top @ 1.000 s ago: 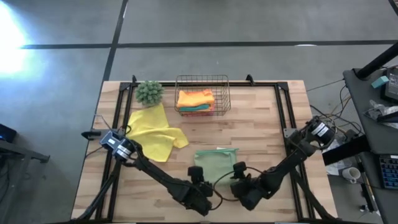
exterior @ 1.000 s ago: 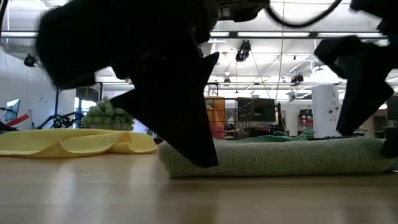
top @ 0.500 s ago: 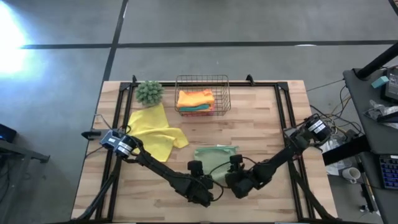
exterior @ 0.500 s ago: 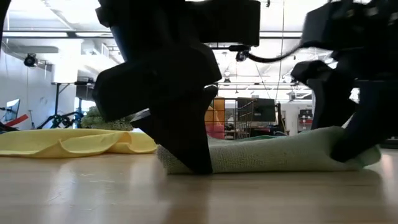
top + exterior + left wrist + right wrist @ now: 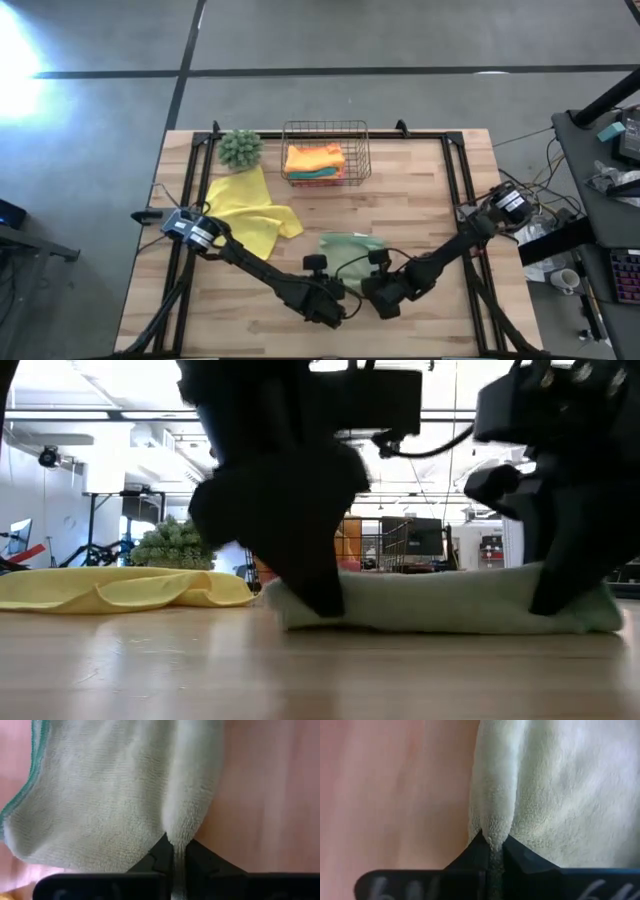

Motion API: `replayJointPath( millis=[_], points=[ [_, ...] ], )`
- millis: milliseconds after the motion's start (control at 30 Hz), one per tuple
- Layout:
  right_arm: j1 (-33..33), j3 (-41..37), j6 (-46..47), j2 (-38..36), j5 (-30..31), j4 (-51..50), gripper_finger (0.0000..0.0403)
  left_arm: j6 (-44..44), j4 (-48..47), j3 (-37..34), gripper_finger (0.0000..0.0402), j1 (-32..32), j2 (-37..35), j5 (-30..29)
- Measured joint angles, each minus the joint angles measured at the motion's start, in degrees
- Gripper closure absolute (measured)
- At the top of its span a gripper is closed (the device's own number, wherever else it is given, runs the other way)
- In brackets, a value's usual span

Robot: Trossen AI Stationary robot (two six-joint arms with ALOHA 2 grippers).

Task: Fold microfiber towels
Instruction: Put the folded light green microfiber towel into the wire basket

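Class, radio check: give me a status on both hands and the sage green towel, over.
Left hand shut on sage green towel, near edge. Right hand shut on the same edge. Yellow towel lies spread on the table, apart from it. Nothing in the way, over.

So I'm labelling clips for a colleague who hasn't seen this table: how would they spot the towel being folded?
On the wooden table, look at the near edge, well in front of the copper wire basket. The pale sage green towel lies there, pinched at its near corners by the left tool and right tool; the yellow towel lies loose and untouched.
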Motion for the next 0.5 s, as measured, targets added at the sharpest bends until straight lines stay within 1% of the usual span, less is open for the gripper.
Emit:
replayJointPath(
  millis=[133,267,433,500],
  points=[
    [1.2,2.7,0.0,-2.2,-0.3,-0.7,0.0391,0.0,-0.3,2.1,0.0389,0.0,-1.3,3.3],
    [2.1,7.4,0.1,-5.0,0.7,-6.8,0.0391,0.0,-0.3,3.3,0.0389,-0.1,-4.5,6.6],
    [2.8,12.2,1.1,-7.5,5.2,-14.7,0.0392,-0.4,-3.3,4.1,0.0389,-0.1,-9.7,6.5],
    [2.8,13.5,1.1,-8.1,5.7,-16.4,0.0392,-0.5,-3.8,4.2,0.0389,-0.1,-12.6,6.5]
  ],
)
